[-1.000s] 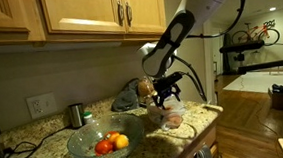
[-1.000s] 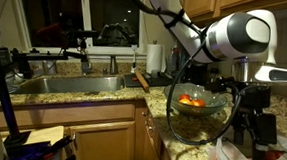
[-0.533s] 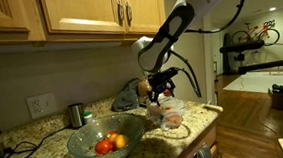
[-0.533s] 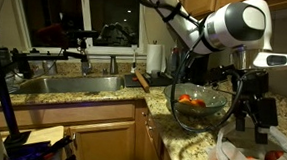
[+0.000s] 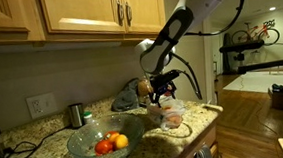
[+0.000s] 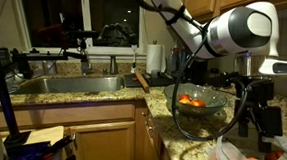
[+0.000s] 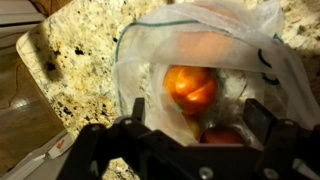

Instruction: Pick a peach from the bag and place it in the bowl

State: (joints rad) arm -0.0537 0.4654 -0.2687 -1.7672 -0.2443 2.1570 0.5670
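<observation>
My gripper (image 7: pixel 200 120) hangs open just above a wrinkly, translucent bag (image 7: pixel 240 40) lying on the granite counter. Inside the bag an orange-red peach (image 7: pixel 190 88) shows between my fingers (image 7: pixel 135 110), and a darker red fruit (image 7: pixel 222 135) lies just below it. In both exterior views the gripper (image 5: pixel 163 87) (image 6: pixel 256 122) hovers over the bag (image 5: pixel 170 115) (image 6: pixel 241 156) without touching the fruit. The wide clear glass bowl (image 5: pixel 81 141) (image 6: pixel 214 112) stands beside the bag and holds a few red and orange fruits (image 5: pixel 113 143).
A small steel cup (image 5: pixel 76 115) stands by the wall behind the bowl. A crumpled brown-grey thing (image 5: pixel 131 94) lies behind the bowl. The counter edge (image 5: pixel 200 120) runs close to the bag. A sink (image 6: pixel 68 83) lies further along the counter.
The gripper rose a little above the bag and shifted slightly sideways. Its jaws stayed open; the bag and fruit have not moved.
</observation>
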